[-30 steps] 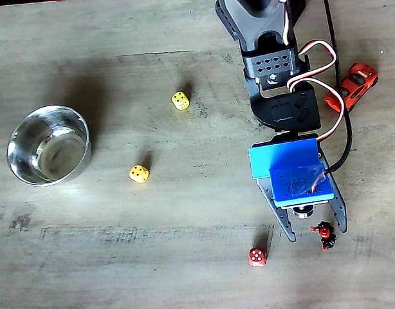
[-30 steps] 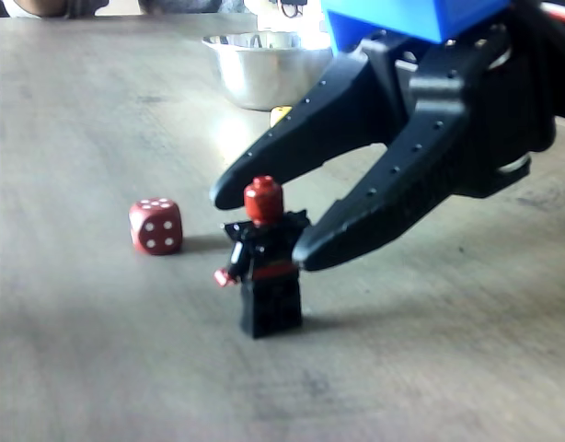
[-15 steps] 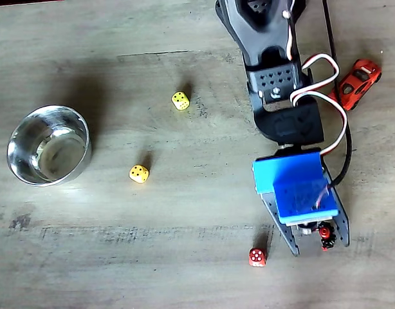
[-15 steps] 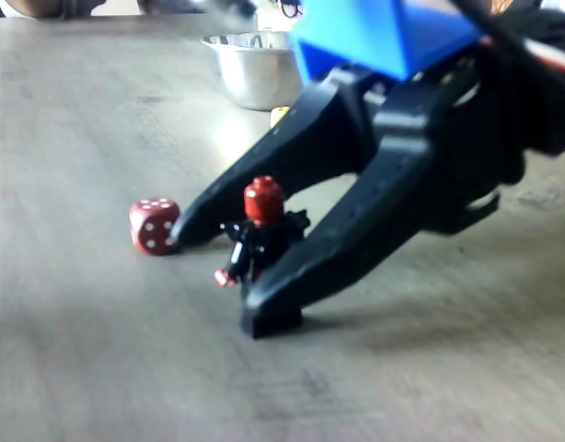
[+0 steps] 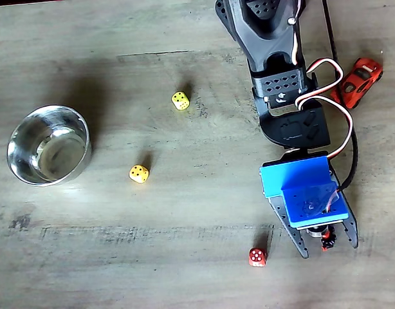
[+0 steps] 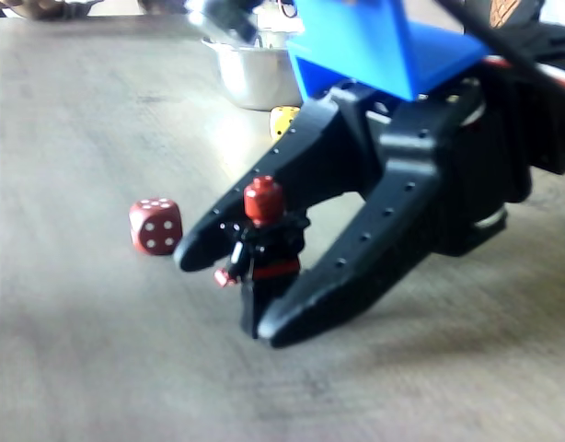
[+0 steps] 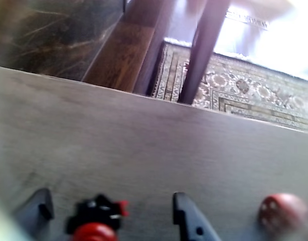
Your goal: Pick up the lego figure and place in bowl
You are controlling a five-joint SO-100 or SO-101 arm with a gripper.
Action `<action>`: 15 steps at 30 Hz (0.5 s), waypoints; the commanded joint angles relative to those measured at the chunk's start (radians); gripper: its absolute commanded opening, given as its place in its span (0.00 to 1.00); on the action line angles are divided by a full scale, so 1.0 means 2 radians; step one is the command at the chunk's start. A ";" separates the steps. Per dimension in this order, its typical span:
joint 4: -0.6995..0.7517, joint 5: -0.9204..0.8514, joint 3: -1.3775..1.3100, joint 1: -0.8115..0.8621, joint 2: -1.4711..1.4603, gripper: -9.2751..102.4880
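Near the table's front edge, your black two-finger gripper [image 6: 229,295] straddles the tiny black-and-red lego figure [image 6: 262,255] with jaws wide and empty; close off-centre and you risk toppling it toward the red white-dotted die [image 6: 155,226].

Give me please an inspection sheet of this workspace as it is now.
Surface: grey wooden table, bare between items.
Job's things: lego figure upright between the fingers; steel bowl far at the left in a fixed view.
Clutter: red die, two yellow dice, red toy car.
End effector: open, straddling the figure, not closed.
Cables: white wires and black cable along the arm.
Surroundings: patterned rug beyond the table edge.
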 commanded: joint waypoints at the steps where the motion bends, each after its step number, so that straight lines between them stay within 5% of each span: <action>1: -0.002 0.004 -0.008 -0.002 0.002 0.33; 15: -0.002 0.004 -0.008 -0.002 0.002 0.24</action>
